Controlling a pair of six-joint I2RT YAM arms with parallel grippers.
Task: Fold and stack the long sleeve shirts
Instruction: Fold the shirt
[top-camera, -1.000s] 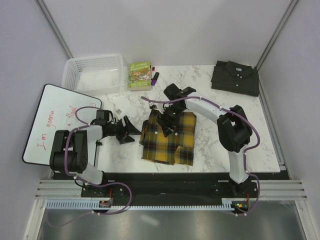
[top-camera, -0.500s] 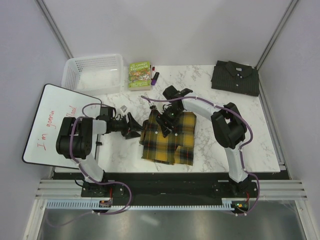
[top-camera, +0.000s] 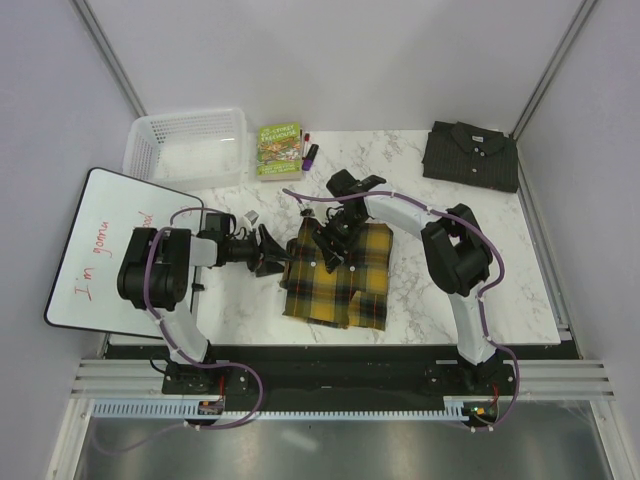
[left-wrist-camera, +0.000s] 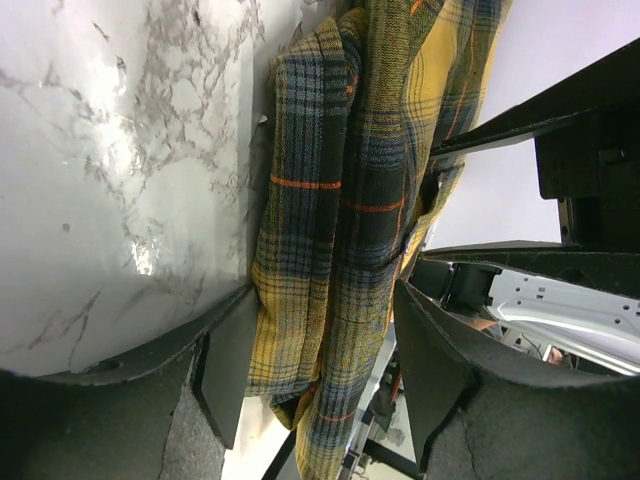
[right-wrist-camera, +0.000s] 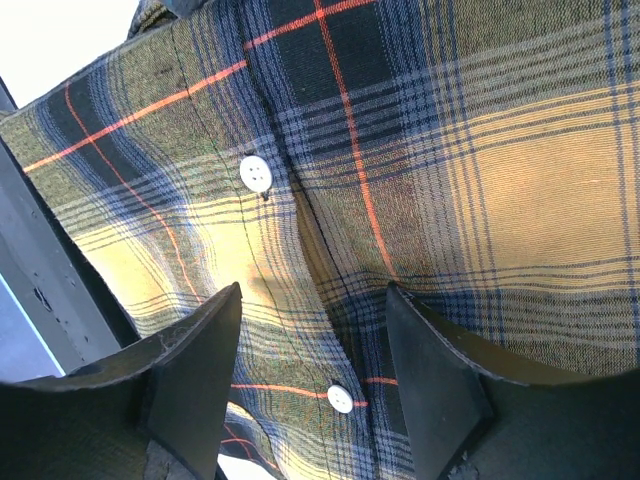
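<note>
Two shirts are lying on the white marble-patterned counter (top-camera: 240, 300). The yellow-and-black plaid cloth shirt with thin red lines (top-camera: 338, 285) is sitting partly folded near the middle of the near edge. The right arm (top-camera: 400, 212) is covering its far left corner, so its collar is not showing in the top view. The plain charcoal grey collared shirt (top-camera: 471, 156) is resting folded in the far right corner, well apart from the plaid one. The white rounded whiteboard (top-camera: 100, 250) is overhanging the left edge, and the left arm (top-camera: 155, 275) is partly blocking its red handwriting, so the words are not reading whole. In the left wrist view the far background is washing out to white.

The left jaws are standing wide apart at the plaid shirt's left edge, low over the counter. A layered fold of the cloth is lying between the two fingers (left-wrist-camera: 228, 365). They have just closed a little on it, and whether either pad is pressing the cloth is hard to tell. The right jaws are also standing wide apart, pointing down at the button placket. Two white buttons (right-wrist-camera: 256, 173) are showing there, one between the right fingers (right-wrist-camera: 195, 370) and one beyond their tips. Whether those tips are touching the cloth I cannot tell.
</note>
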